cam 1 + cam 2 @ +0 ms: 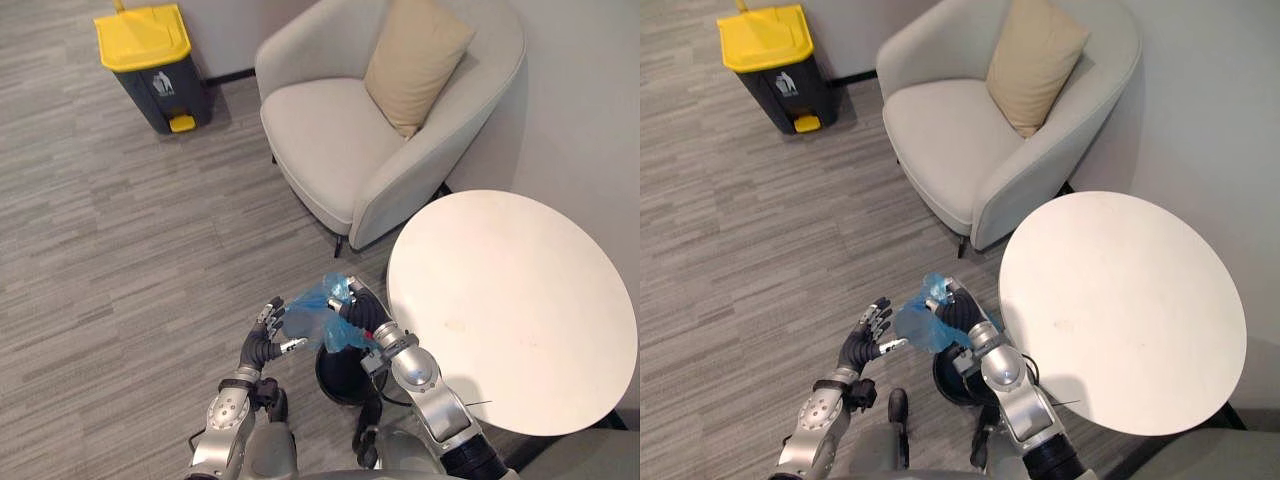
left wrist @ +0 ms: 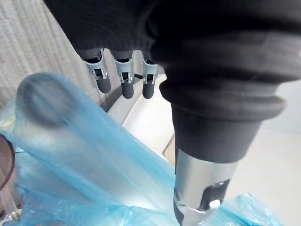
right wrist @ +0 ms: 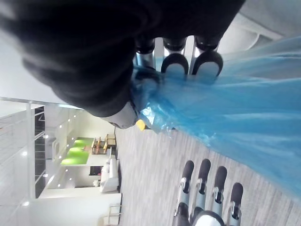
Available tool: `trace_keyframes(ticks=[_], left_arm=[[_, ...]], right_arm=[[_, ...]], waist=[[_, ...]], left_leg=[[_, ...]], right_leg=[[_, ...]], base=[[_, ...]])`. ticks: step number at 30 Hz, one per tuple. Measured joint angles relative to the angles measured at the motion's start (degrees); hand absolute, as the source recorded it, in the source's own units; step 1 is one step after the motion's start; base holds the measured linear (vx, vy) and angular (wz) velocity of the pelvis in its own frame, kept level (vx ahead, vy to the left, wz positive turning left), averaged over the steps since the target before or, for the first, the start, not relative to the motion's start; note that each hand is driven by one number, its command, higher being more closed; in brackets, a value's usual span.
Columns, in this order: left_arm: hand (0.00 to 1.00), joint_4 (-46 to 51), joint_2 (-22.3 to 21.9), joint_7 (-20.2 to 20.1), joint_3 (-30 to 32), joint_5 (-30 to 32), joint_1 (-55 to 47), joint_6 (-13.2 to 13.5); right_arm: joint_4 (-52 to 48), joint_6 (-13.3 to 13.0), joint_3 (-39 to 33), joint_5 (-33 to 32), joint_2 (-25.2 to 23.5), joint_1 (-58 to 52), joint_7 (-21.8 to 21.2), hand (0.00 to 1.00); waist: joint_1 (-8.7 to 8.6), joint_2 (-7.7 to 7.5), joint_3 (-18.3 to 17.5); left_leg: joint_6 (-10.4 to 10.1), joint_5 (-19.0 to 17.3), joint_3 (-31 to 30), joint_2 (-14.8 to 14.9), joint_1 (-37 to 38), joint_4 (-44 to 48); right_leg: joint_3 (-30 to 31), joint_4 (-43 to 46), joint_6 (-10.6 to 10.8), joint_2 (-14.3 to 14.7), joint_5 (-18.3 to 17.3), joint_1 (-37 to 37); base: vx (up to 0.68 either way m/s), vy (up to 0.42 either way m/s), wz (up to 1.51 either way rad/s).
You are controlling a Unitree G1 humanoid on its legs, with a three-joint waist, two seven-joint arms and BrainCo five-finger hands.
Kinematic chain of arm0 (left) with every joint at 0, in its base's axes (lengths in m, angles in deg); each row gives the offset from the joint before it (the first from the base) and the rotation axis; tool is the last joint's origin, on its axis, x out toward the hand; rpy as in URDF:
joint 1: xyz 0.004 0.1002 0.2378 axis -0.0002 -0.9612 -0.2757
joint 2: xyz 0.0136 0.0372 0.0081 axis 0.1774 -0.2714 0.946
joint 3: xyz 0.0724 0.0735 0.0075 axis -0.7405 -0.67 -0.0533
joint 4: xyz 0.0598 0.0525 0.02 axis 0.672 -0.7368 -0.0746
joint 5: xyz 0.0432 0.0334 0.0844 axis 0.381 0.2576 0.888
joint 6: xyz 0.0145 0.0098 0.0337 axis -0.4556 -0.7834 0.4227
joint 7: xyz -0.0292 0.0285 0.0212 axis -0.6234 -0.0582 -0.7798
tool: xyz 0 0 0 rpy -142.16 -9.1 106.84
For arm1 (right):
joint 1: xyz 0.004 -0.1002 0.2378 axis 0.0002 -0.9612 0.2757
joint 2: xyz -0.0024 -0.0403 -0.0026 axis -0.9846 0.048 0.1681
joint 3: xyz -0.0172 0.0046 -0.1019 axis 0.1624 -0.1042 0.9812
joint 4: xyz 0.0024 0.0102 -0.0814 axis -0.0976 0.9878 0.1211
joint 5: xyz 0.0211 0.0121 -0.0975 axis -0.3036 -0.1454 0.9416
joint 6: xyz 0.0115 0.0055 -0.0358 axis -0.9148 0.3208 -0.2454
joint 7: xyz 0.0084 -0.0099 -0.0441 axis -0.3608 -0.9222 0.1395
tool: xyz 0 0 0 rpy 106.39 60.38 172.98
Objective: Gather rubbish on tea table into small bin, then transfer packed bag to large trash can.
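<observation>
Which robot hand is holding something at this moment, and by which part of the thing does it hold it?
The right robot hand is closed on the blue plastic bag, gripping its bunched, gathered plastic. The left robot hand is open beside it.

Armchair behind table, trash can far left

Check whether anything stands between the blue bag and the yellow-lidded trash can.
Nothing visible does. The blue bag, gripped by the right robot hand, has bare floor up to the trash can; the armchair sits off to the side.
</observation>
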Motion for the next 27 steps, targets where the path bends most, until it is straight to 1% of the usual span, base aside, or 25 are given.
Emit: trace_keyframes(ticks=[2,3,4,5,6,7,9,10,11,13,15,18,20,22,24,27], left_arm=[[0.00,2.71,0.16,0.15,0.04,1.61,-0.78,0.52],[0.00,4.34,0.37,0.35,-0.12,2.41,-1.29,1.31],[0.00,5.10,0.38,0.58,-0.20,2.85,-1.32,1.74],[0.00,6.03,0.40,1.03,-0.37,3.54,-1.28,2.50],[0.00,7.27,0.63,1.58,-0.83,5.01,-1.31,3.82],[0.00,7.64,0.85,2.06,-1.29,5.53,-1.28,4.31],[0.00,9.69,1.67,3.88,-2.06,9.12,-1.45,6.11],[0.00,10.57,2.41,4.70,-2.65,10.26,-1.44,6.55],[0.00,11.36,3.00,4.94,-3.11,10.89,-1.47,6.61],[0.00,15.34,4.89,5.11,-4.53,12.78,-1.51,6.81],[0.00,17.20,5.71,5.00,-5.30,13.46,-1.11,6.93],[0.00,17.29,6.70,4.26,-7.04,14.33,-0.11,6.74],[0.00,17.30,7.32,3.21,-8.28,14.74,0.49,6.47],[0.00,17.30,7.16,2.34,-8.50,14.69,0.50,6.13],[0.00,17.30,7.26,2.04,-8.62,14.66,0.64,5.50],[0.00,17.30,7.18,2.05,-8.33,14.61,2.26,4.38]], right_arm=[[-0.11,-0.11,1.08,-3.95,0.91,0.04,-1.47,1.00],[-0.22,-0.44,1.89,-6.55,1.75,0.08,-2.77,1.00],[-0.25,-0.66,1.97,-7.81,2.11,0.16,-3.32,1.00],[-0.24,-0.84,2.26,-9.69,2.65,0.38,-4.07,1.00],[-0.25,-1.16,3.62,-13.23,3.90,0.63,-5.07,1.00],[-0.25,-1.44,4.03,-14.18,4.41,0.69,-5.26,1.00],[-0.25,-1.60,6.19,-18.26,5.97,2.72,-5.75,1.00],[-0.25,-1.64,6.81,-19.81,6.31,3.53,-6.35,1.00],[-0.25,-1.64,7.31,-20.70,6.52,4.08,-6.40,1.00],[-0.37,-1.65,8.62,-24.71,7.46,6.30,-6.46,1.00],[-0.37,-1.63,8.60,-25.84,8.01,8.05,-6.43,1.00],[-0.37,-1.49,8.66,-28.75,8.98,11.47,-6.39,1.00],[-0.37,-1.40,8.68,-29.37,9.24,13.23,-6.39,1.00],[-0.37,-1.16,8.82,-29.66,9.79,14.06,-6.34,1.00],[-0.37,-0.15,9.32,-29.73,10.08,14.96,-6.22,1.00],[-0.37,0.86,9.60,-29.73,10.50,17.23,-5.79,1.00]], waist=[[0.12,0.34,-1.17],[0.23,0.59,-1.96],[0.23,0.68,-2.01],[0.41,0.83,-2.11],[0.98,1.01,-2.81],[1.26,1.09,-3.26],[1.29,1.23,-3.64],[1.30,1.27,-4.02],[1.30,1.30,-4.30],[1.30,1.32,-4.90],[1.30,1.33,-4.91],[1.29,1.34,-5.01],[1.29,1.34,-5.24],[1.29,1.43,-6.24],[1.30,1.54,-7.63],[1.29,1.63,-7.81]], left_leg=[[-0.04,0.31,-0.06,-0.08,1.24,-1.23],[0.04,0.50,-0.40,-0.21,1.50,-1.72],[0.06,0.52,-0.55,-0.27,1.77,-1.82],[0.07,0.52,-0.62,-0.30,2.13,-1.94],[0.11,0.55,-0.62,-0.37,2.65,-2.43],[0.15,0.69,-0.61,-0.43,2.80,-2.82],[0.18,0.80,-0.63,-0.58,3.88,-3.48],[0.18,0.80,-0.62,-0.61,3.90,-3.63],[0.18,0.80,-0.61,-0.64,3.90,-3.70],[0.19,0.79,-0.59,-0.74,3.98,-3.79],[0.19,0.79,-0.57,-0.77,4.25,-3.88],[0.19,0.79,-0.47,-0.77,4.62,-3.93],[0.19,0.79,-0.27,-0.76,4.78,-4.07],[0.20,0.81,0.04,-0.77,4.98,-4.53],[0.20,0.81,0.29,-0.79,5.18,-4.88],[0.20,0.81,0.51,-0.75,5.27,-4.88]], right_leg=[[-0.10,-0.90,0.13,0.17,0.12,1.15],[-0.48,-1.36,0.21,0.20,0.18,1.59],[-0.66,-1.69,0.27,0.21,0.25,2.00],[-0.73,-1.89,0.29,0.24,0.28,2.42],[-0.74,-2.50,0.40,0.33,0.48,2.99],[-0.71,-2.70,0.44,0.34,0.53,3.05],[-0.70,-3.06,0.49,0.33,0.56,3.91],[-0.69,-3.19,0.53,0.33,0.59,3.92],[-0.68,-3.31,0.59,0.33,0.63,3.92],[-0.57,-3.57,0.62,0.31,0.74,4.05],[-0.45,-3.60,0.62,0.31,0.74,4.26],[-0.19,-3.70,0.62,0.34,0.74,4.54],[0.11,-3.75,0.58,0.40,0.77,4.52],[0.38,-4.04,0.60,0.45,0.92,4.47],[0.58,-4.44,0.65,0.53,1.02,4.57],[0.84,-4.59,0.56,0.63,1.19,4.58]], base=[[0.04,0.010,0.06],[0.04,0.009,0.10],[0.03,0.009,0.11],[0.02,0.014,0.05],[0.00,0.000,0.00],[0.03,0.018,0.01],[0.00,0.000,0.00],[0.00,0.000,0.00],[0.00,0.000,0.00],[0.00,0.000,0.00],[0.00,0.000,0.00],[0.00,0.003,-0.01],[-0.01,0.010,-0.06],[0.01,0.011,-0.08],[0.03,0.009,-0.06],[0.01,0.006,-0.05]])
